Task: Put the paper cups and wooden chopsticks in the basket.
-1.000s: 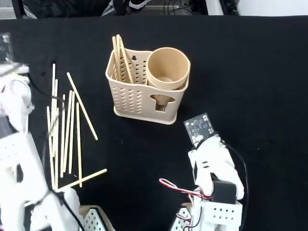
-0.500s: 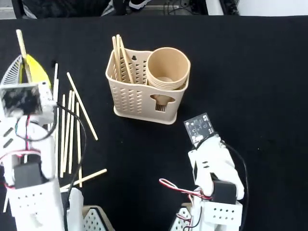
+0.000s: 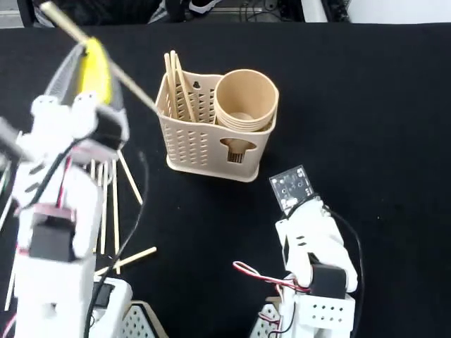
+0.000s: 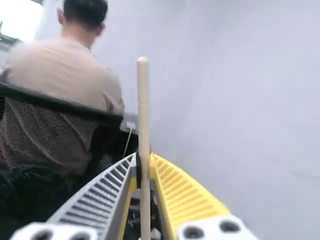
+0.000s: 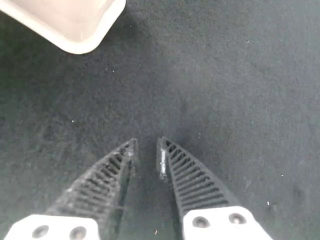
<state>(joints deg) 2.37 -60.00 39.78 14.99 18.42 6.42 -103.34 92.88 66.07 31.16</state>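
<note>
My left gripper (image 3: 88,63) is raised above the table left of the beige basket (image 3: 204,144) and is shut on a wooden chopstick (image 3: 123,81). The chopstick slants down, its lower tip close to the basket's left rim. In the left wrist view the chopstick (image 4: 143,115) stands up between the grey and yellow fingers of the left gripper (image 4: 142,161). Stacked paper cups (image 3: 245,98) and a few chopsticks (image 3: 176,81) stand inside the basket. My right gripper (image 5: 146,147) hovers low over the black cloth, holding nothing, with its tips nearly together, near a basket corner (image 5: 75,25).
Several loose chopsticks (image 3: 106,201) lie on the black cloth at the left, partly hidden under the left arm, and one more (image 3: 130,258) lies crosswise nearer the front. The right arm (image 3: 313,243) is folded near the front edge. A person sits in the room behind.
The left arm has lifted a chopstick off the table and swung it up and to the right, toward the basket. The right arm has stayed still.
</note>
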